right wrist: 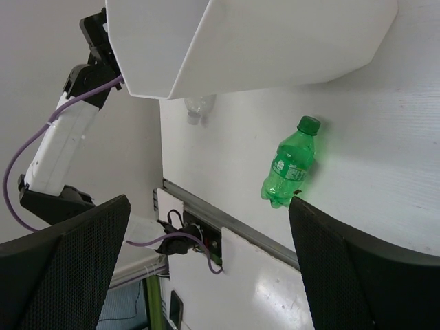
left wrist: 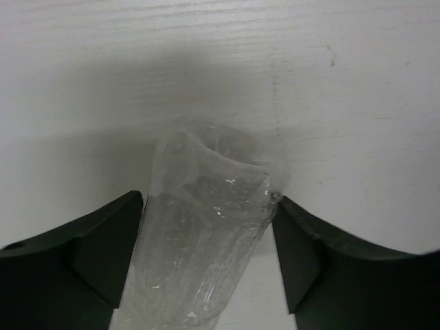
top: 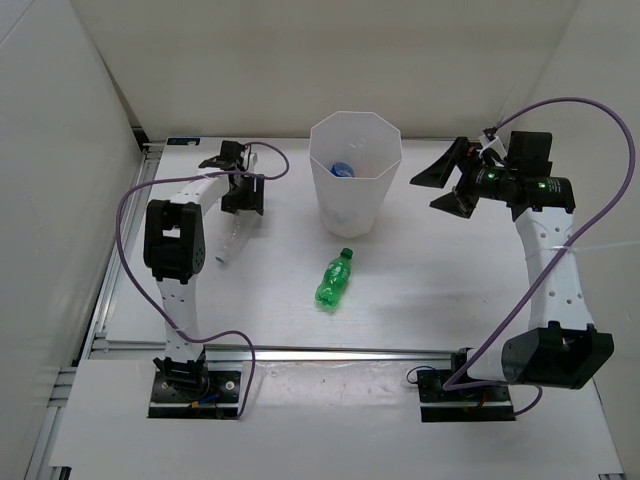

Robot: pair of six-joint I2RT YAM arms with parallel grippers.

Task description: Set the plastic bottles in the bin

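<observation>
Clear thin plastic: the clear bottle (left wrist: 206,234) is judged light, easily dented and slippery; grip across the ribbed body. It lies far left on the table (top: 420,290), between the left gripper (left wrist: 207,210) jaws, which meet both sides; clamping cannot be told. Right gripper (top: 445,187) jaws stand wide apart, right of the bin (top: 318,150).

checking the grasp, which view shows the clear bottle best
Left wrist: the clear bottle is large in the lower middle, flanked by the left end effector. Top external shows it small and faint; right wrist, a sliver near the bin.
</observation>
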